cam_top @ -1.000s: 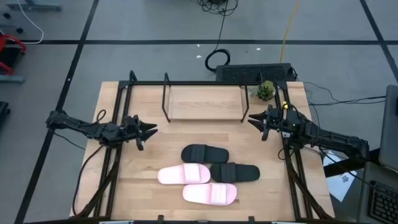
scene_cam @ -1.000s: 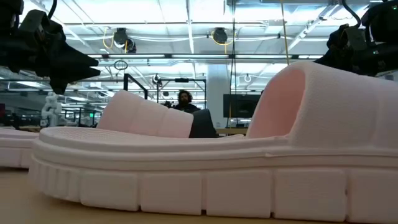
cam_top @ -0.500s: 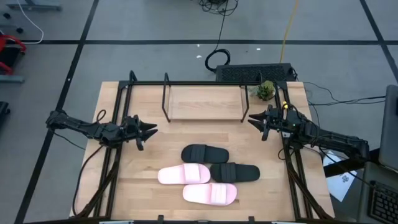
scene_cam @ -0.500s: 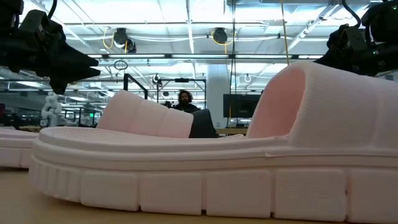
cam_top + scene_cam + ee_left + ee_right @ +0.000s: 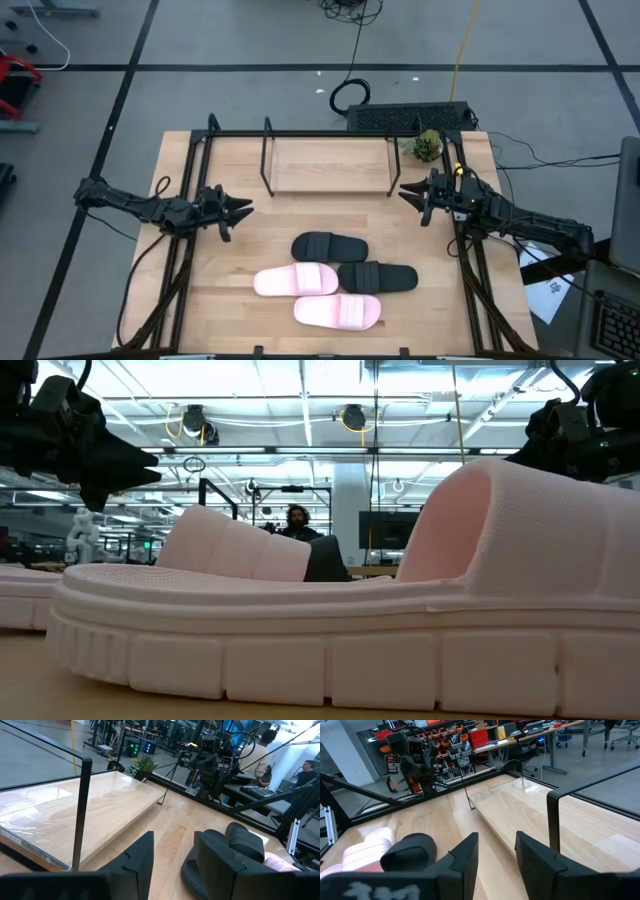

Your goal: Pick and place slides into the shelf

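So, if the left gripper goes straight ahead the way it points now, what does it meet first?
Probably nothing near: the left gripper, open, points across bare table between shelf and black slide, toward the right gripper. Height is unclear.

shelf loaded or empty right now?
Empty: the shelf shows only its bare board; all four slides lie on the table in front.

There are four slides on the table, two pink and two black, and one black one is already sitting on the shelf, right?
Not quite. The shelf has nothing on its board. All four slides lie on the table in front of it: two black slides and two pink slides. The high view shows it.
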